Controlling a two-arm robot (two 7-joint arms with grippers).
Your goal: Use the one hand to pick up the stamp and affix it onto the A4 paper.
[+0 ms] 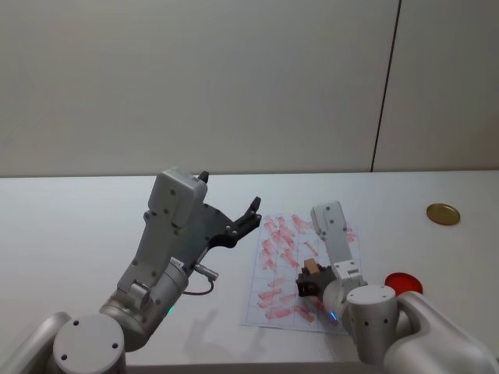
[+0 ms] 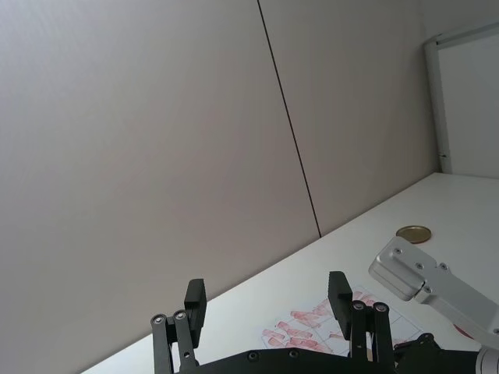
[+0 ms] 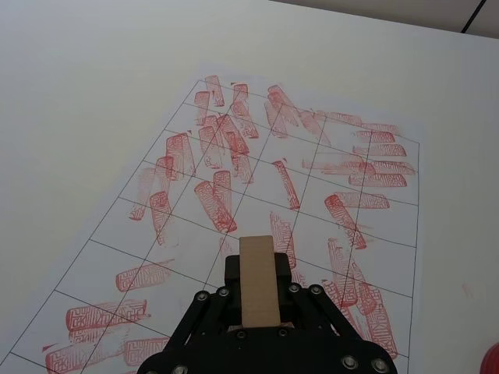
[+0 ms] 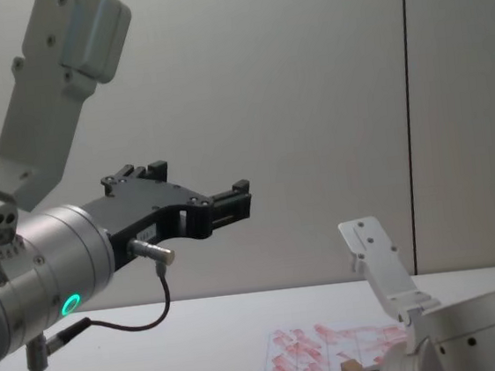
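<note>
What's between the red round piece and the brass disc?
Only bare table, shown in the head view, separates the red round piece from the brass disc.

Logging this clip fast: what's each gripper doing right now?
Left gripper: open, empty, raised above the table.
Right gripper: shut on the stamp, over the A4 paper.

A white table (image 1: 78, 210) stands against a plain grey panelled wall (image 1: 195, 78) with one dark seam (image 1: 386, 86).

Bare lab: white table (image 1: 78, 234), plain grey wall panels (image 1: 195, 78).
</note>
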